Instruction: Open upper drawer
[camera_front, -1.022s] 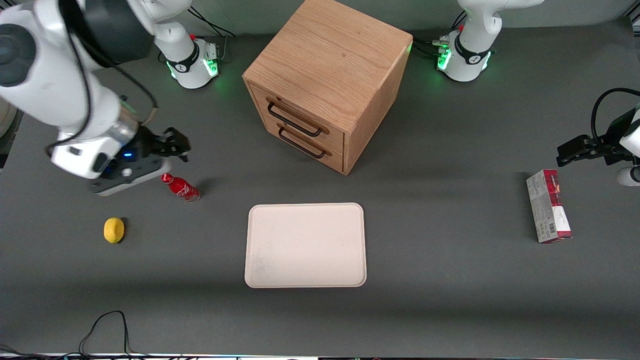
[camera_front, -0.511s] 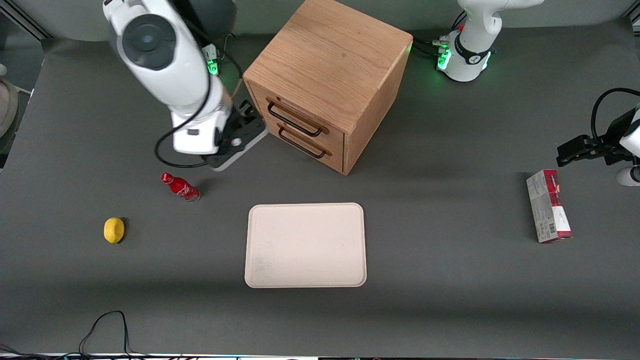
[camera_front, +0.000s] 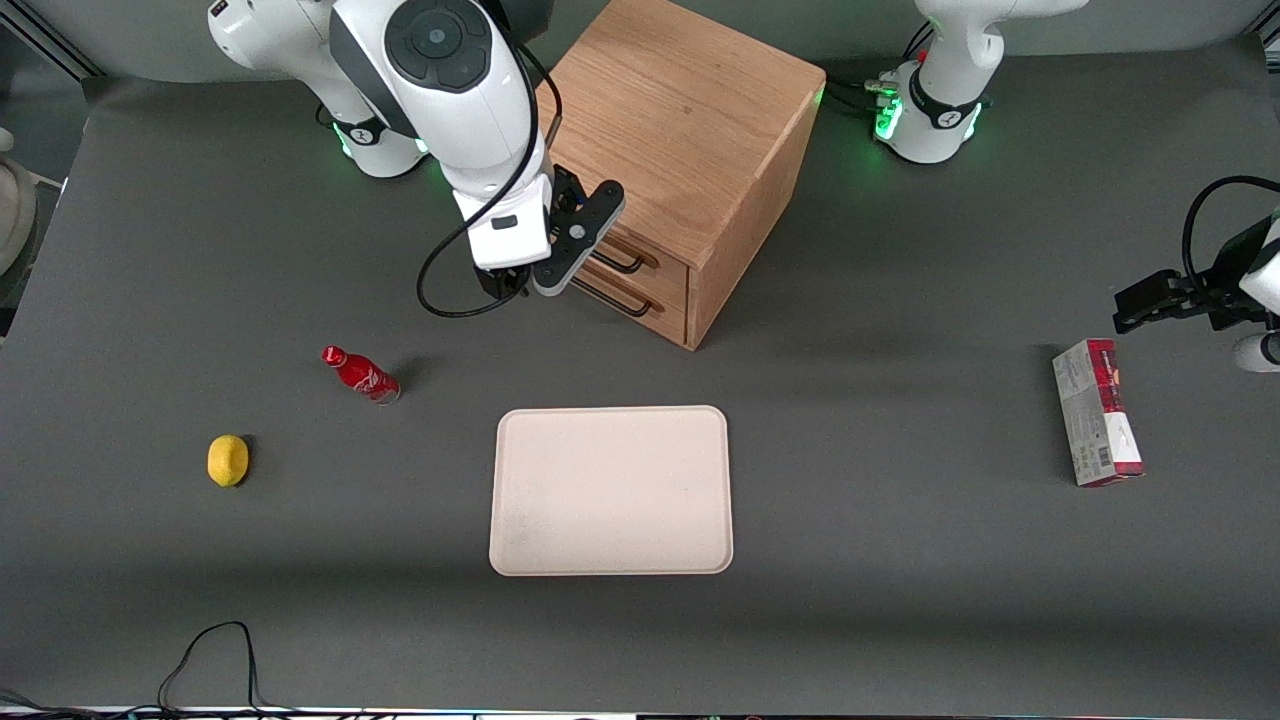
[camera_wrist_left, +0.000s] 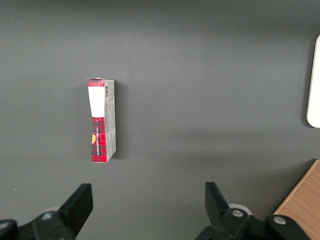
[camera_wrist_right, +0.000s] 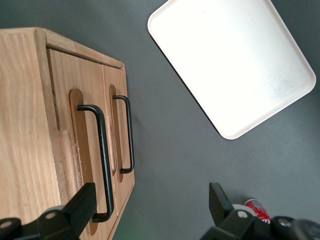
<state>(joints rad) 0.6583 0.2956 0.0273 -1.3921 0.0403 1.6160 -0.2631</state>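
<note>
The oak cabinet (camera_front: 680, 110) stands at the back middle of the table, both drawers shut. The upper drawer (camera_wrist_right: 85, 145) carries a thin black wire handle (camera_wrist_right: 102, 155); the lower drawer's handle (camera_wrist_right: 129, 135) runs beside it. In the front view my gripper (camera_front: 560, 245) hangs right in front of the drawer fronts and hides most of the upper drawer (camera_front: 668, 275). In the right wrist view the gripper (camera_wrist_right: 152, 202) is open with nothing between its fingers. One fingertip (camera_wrist_right: 85, 200) shows close to the end of the upper handle, not touching it.
A cream tray (camera_front: 610, 490) lies nearer the front camera than the cabinet. A small red bottle (camera_front: 360, 373) and a lemon (camera_front: 228, 460) lie toward the working arm's end. A red and grey box (camera_front: 1095, 412) lies toward the parked arm's end.
My arm has swung from above the red bottle across to the cabinet's front. The gripper now points down at the table. Nothing on the table has moved.
</note>
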